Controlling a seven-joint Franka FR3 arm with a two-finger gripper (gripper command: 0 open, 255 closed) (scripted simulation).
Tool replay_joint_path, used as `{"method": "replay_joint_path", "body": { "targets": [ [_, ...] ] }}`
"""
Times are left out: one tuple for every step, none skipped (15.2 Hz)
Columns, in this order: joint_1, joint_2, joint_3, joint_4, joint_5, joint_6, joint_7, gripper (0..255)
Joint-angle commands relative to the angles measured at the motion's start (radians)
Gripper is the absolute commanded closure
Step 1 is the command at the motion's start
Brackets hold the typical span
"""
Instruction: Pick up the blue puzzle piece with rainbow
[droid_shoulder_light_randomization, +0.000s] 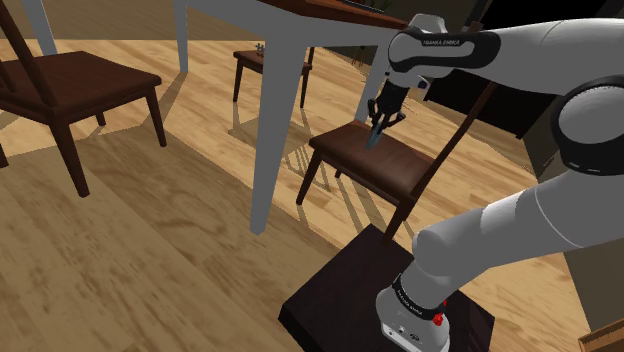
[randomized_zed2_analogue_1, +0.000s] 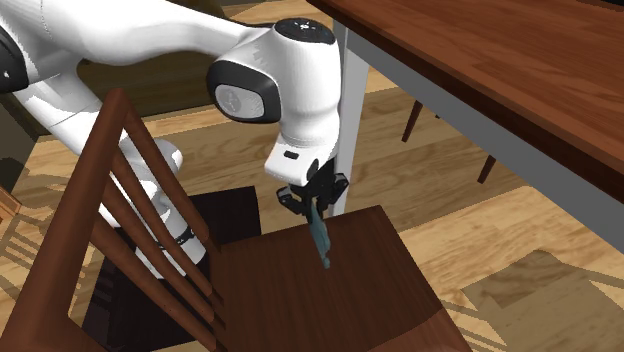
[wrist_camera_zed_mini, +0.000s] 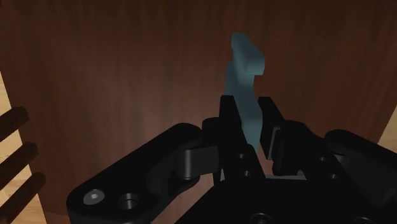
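Fingers (wrist_camera_zed_mini: 228, 118) of the black gripper (randomized_zed2_analogue_1: 314, 203) are seen closed almost fully, with the blue puzzle piece (randomized_zed2_analogue_1: 322, 240) clasped between them across its flat faces. The piece is held on edge and hangs down from the fingertips, so that only its upper part is gripped and its notched lower end is left free. It is drawn in a plain teal-blue, and no rainbow can be made out on it. It is placed over the dark wooden chair seat (randomized_zed2_analogue_1: 300, 300), toward the side nearest the white table leg (randomized_zed2_analogue_1: 353, 150). Whether its lower tip touches the seat cannot be told, though a small gap is suggested in the second exterior view. A thin piece is best pinched across its thickness, which is judged to be why the hand is pointed straight down. The grasp is judged made, with a clear rise from the seat left to do.
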Motion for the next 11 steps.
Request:
{"method": "replay_joint_path", "body": {
  "targets": [
    [0.001, -0.004, 0.002, 0.025, 0.0, -0.029, 0.001, 255],
    [0.001, -0.004, 0.002, 0.039, 0.001, -0.043, 0.001, 255],
    [0.001, -0.004, 0.002, 0.052, 0.001, -0.056, 0.001, 255],
    [0.001, -0.004, 0.002, 0.066, 0.001, -0.07, 0.001, 255],
    [0.001, -0.003, 0.002, 0.08, 0.001, -0.083, 0.001, 255],
    [0.001, -0.003, 0.003, 0.094, 0.001, -0.096, 0.001, 255],
    [0.001, -0.002, 0.003, 0.108, 0.002, -0.11, 0.001, 255],
    [0.001, 0.0, 0.003, 0.123, 0.002, -0.123, 0.001, 255],
    [0.002, 0.001, 0.003, 0.137, 0.002, -0.137, 0.001, 255],
    [0.002, 0.001, 0.003, 0.139, 0.002, -0.139, 0.001, 255],
    [0.002, 0.001, 0.003, 0.14, 0.002, -0.139, 0.001, 255]
  ]
}}
